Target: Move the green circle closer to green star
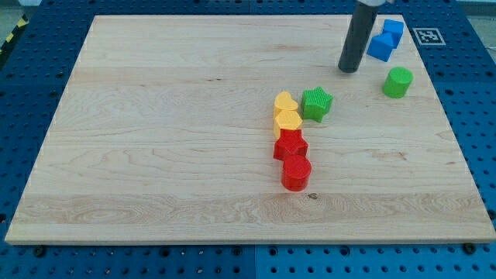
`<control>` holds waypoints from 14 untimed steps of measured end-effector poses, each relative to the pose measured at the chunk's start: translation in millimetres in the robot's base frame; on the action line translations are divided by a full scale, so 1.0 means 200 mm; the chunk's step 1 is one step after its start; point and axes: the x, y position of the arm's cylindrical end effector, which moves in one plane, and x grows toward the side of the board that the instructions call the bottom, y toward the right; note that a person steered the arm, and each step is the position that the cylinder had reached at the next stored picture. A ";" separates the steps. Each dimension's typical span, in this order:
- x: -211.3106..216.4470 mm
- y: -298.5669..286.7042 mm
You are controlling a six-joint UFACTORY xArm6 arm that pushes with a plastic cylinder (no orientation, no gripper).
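Observation:
The green circle (397, 81) sits near the board's right side, towards the view's top. The green star (316, 103) lies to its left and a little lower, near the board's middle. My tip (349, 69) ends the dark rod at the view's top right. It stands left of and slightly above the green circle, apart from it, and above and right of the green star.
Two blue blocks (385, 40) lie at the top right, just right of the rod. Two yellow blocks (287, 112) touch the star's left side. A red star (290, 145) and a red cylinder (296, 173) follow below them. The wooden board (155, 139) sits on a blue pegboard.

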 end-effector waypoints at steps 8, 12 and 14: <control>0.20 0.50; 0.27 0.47; 0.27 0.49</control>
